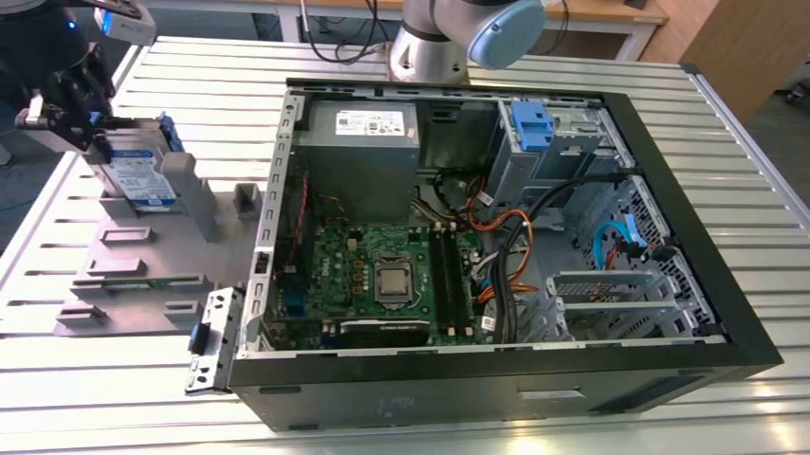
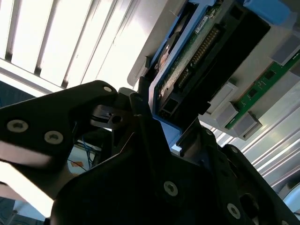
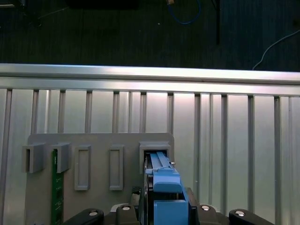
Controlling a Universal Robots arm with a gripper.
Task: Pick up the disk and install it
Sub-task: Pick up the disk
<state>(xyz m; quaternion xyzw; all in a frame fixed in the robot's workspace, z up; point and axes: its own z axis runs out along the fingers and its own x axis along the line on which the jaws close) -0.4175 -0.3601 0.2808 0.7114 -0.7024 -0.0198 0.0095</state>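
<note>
Tool (image 2: 161,117) is closing on the disk (image 1: 137,172), which stands upright in the grey holder (image 1: 139,284), its label print unreadable

Work surface: a metal table (image 1: 379,66) of ribbed silver slats, with a raised rail (image 3: 150,70) along one edge. The slats (image 2: 56,42) catch strong light, near-white in the second wrist view. Beyond the rail is a dark floor (image 3: 93,33) with a blue cable (image 3: 185,16) lying on it. In the exterior view, a wooden cabinet (image 1: 741,47) stands past the table's far corner, on that view's right, and black cables (image 1: 341,38) run behind the far side.
</note>
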